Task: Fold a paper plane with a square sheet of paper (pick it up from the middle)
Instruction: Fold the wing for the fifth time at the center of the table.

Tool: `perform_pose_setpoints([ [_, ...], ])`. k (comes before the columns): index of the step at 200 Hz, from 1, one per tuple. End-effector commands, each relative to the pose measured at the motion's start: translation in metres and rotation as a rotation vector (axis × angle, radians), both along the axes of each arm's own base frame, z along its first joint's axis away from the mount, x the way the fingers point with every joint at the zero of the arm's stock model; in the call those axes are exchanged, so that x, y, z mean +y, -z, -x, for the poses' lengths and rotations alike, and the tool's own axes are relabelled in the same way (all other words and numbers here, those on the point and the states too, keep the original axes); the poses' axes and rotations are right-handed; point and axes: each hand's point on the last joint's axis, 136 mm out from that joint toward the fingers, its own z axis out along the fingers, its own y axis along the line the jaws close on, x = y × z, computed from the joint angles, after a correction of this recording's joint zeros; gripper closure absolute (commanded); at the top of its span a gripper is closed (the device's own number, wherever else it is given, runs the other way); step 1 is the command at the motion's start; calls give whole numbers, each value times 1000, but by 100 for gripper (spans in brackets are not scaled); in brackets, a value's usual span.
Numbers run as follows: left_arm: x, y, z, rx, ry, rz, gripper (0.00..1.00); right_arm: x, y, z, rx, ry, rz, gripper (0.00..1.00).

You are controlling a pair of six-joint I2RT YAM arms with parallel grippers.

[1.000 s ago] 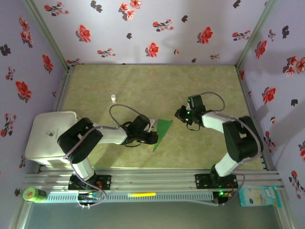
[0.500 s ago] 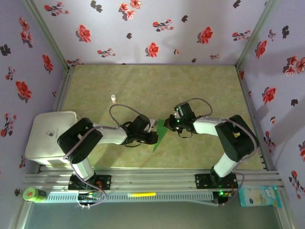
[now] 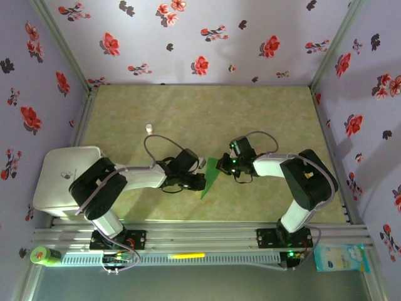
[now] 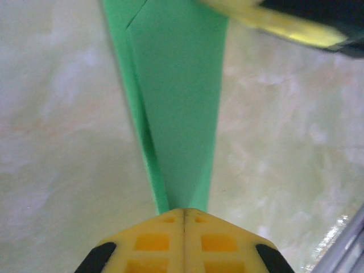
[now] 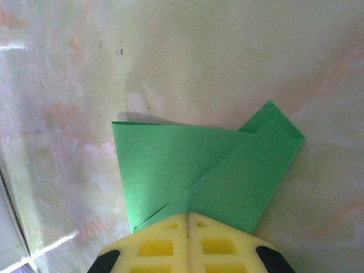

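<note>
My left jaws are fully closed, the two yellow pads (image 4: 153, 242) pressed flat together with only a thin seam between them. The narrow end of the green paper (image 4: 176, 114) runs straight up to that seam and vanishes under the pads. I cannot tell whether the tip is nipped between them or only lies beneath them. From there the paper widens away from me, with a raised fold along its left edge. At its far end a yellow finger (image 4: 267, 20) of my right jaws crosses the corner. My right jaws are closed just as tightly, their pads (image 5: 153, 247) meeting in a seam. The wide end of the paper (image 5: 193, 165) slips under them, one flap folded across another with the layers overlapping on a slant. Here too I cannot tell whether the edge is pinched or just covered. From above, the paper (image 3: 210, 177) lies on the table (image 3: 200, 113) as a slim pointed shape. It sits near the middle of the table, a little towards my bases, with its tip pointing at the near edge. My left jaws touch its left side and my right jaws are at its upper right corner. A tiny white bottle (image 3: 149, 128) stands well apart to the far left, and a white box (image 3: 66, 179) sits at the left edge.
</note>
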Motion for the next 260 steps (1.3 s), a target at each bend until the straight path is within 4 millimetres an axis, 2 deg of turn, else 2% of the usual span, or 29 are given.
perform_pose_setpoints([
  [1, -7, -27, -8, -14, -30, 21, 100, -30, 33, 18, 83, 49, 140, 100],
  [37, -28, -33, -9, 16, -12, 66, 100, -29, 32, 17, 83, 61, 136, 100],
  [67, -41, -30, -11, 30, 0, 82, 100, -30, 34, 18, 86, 66, 133, 100],
  [124, -52, -9, -15, 60, -8, 69, 100, -28, 37, 19, 96, 71, 118, 100],
  [182, -59, -8, -21, 51, -15, 92, 100, -28, 38, 20, 103, 69, 119, 100],
  [215, -56, 6, -20, 60, -17, 54, 100, -28, 40, 21, 106, 69, 120, 100],
  [260, -32, 35, -6, 100, -39, -27, 100, -30, 42, 23, 110, 67, 132, 100],
])
